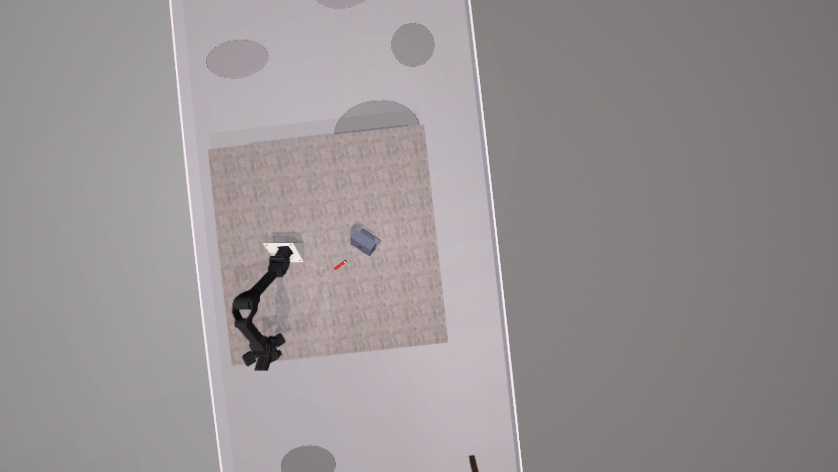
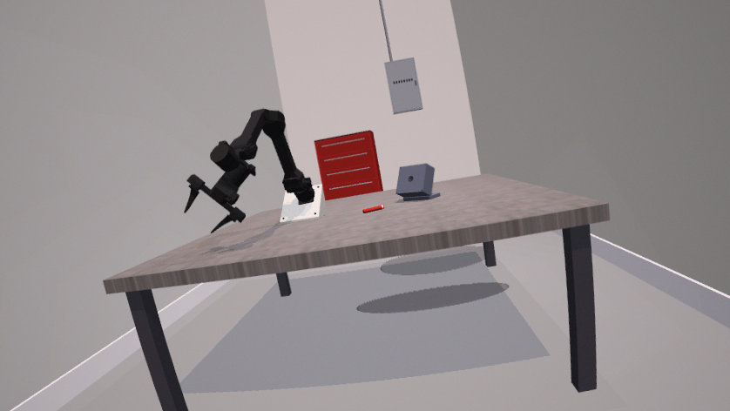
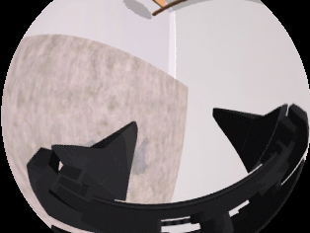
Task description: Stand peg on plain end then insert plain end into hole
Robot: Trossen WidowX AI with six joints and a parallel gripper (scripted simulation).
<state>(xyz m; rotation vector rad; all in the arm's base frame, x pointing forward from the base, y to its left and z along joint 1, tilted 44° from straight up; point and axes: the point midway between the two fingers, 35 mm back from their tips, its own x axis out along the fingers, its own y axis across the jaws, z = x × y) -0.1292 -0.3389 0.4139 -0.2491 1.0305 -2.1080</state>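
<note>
One peg (image 2: 373,208) lies flat on table (image 2: 459,214), near panel (image 2: 415,180). Fingers (image 2: 192,196) spread wide, holding nothing, well apart from peg.

The arm (image 2: 270,138) folds back on itself, elbow high. Its gripper (image 2: 208,209) points down with jaws spread wide, holding nothing.

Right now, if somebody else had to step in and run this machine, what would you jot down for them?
Gripper: open, holding nothing, hanging above the near corner of the wooden table, far from the work.
Small red peg: lying flat on the table, between the arm's white base plate and the panel.
Grey-blue sloped panel block: on the table beyond the peg, its one round hole unfilled.
Done: nothing yet.
Left: grasp the peg, stand it on its plain end, release, regrasp, push it into the hole to the bottom, release and move away.
</note>
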